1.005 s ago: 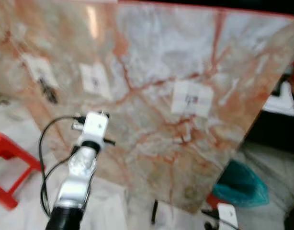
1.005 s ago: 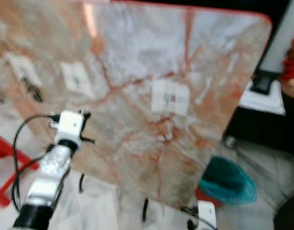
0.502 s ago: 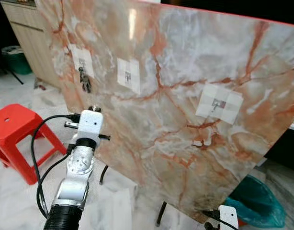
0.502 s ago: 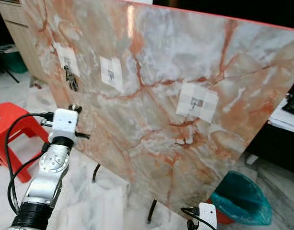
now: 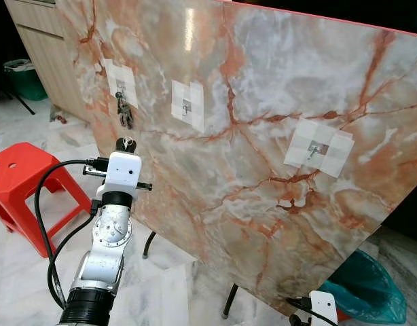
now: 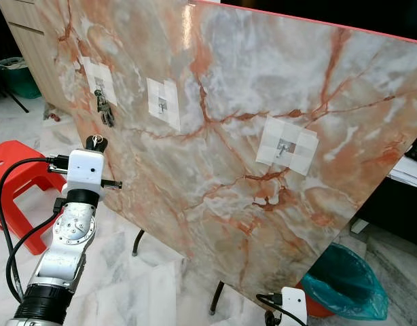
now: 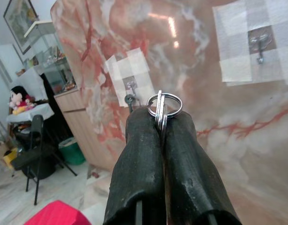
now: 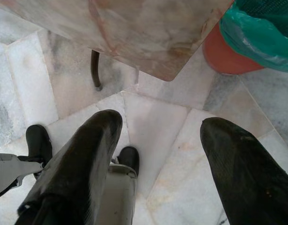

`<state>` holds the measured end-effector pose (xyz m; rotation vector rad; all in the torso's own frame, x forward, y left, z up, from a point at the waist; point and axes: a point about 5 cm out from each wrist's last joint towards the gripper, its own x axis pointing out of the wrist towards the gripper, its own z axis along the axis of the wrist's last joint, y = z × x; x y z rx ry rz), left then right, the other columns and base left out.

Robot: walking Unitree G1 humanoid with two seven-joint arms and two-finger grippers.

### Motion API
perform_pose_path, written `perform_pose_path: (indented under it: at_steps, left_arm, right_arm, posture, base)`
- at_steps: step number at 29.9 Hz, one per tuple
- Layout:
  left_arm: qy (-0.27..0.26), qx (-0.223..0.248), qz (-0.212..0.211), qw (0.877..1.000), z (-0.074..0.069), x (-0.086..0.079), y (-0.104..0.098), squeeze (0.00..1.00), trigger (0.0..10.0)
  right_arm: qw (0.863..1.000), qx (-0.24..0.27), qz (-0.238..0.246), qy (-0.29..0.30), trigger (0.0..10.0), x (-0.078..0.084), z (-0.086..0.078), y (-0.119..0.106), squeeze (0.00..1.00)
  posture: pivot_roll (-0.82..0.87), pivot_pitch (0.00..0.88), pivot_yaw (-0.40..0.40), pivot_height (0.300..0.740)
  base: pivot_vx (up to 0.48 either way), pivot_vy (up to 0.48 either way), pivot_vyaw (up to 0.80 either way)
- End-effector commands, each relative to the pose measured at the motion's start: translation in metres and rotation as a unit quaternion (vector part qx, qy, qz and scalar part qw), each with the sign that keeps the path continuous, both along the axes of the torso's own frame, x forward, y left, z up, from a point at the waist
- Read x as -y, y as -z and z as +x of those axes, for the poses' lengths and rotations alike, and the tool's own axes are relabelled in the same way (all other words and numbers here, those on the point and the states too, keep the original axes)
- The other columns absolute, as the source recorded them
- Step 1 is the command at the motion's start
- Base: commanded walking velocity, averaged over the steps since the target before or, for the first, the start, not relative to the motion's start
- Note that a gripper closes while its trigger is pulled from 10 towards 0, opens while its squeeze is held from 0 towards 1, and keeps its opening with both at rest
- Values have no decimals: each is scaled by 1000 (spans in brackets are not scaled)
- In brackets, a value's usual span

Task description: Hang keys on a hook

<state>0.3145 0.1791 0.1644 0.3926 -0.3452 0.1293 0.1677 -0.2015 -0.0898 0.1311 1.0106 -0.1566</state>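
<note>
Our left gripper [image 7: 162, 123] pinches a thin round metal key ring [image 7: 164, 104] between its rubbery black fingers, ring standing edge-up toward the glossy orange-veined marble board [image 5: 276, 142]. Taped white patches there carry small metal hooks [image 5: 187, 105], one already hung with keys [image 5: 124, 114]. Our right gripper [image 8: 158, 140] hangs spread wide over pale marble floor tiles [image 8: 158, 122], near a red bin [image 5: 18, 176].

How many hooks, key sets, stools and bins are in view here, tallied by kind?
Small metal hooks on white tape patches on the marble board: 3
Key sets: 2, a dark bunch hanging on the leftmost hook, a silver key ring in the left gripper
Red plastic stool: 1
Teal-lined bins: 2
Total: 8
</note>
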Motion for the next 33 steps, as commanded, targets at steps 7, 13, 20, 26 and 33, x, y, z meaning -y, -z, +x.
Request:
perform_pose_path:
  at_steps: [7,13,20,26,33]
  left_arm:
    - [75,-5,-20,997,3,17,-1,0,10000]
    - [96,-14,-56,994,6,24,1,0,10000]
    - [102,-21,-60,993,8,26,1,0,10000]
    - [106,-24,-60,992,9,28,2,0,10000]
    - [109,-21,-58,992,9,30,1,0,10000]
  right_arm:
    - [1000,3,-1,3,10000,1,2,-1,0]
    - [1000,5,2,7,10000,0,3,-1,0]
    - [1000,11,3,17,10000,0,5,-2,0]
    - [1000,9,0,12,10000,0,5,-2,0]
    - [1000,11,1,15,10000,1,5,-2,0]
  posture:
    - [3,0,-69,740]
    - [3,0,-68,740]
    - [-4,0,-67,740]
    - [-6,0,-68,740]
    - [-4,0,-71,740]
  base:
    - [0,0,0]
    - [0,0,0]
    - [0,0,0]
    - [0,0,0]
    - [0,0,0]
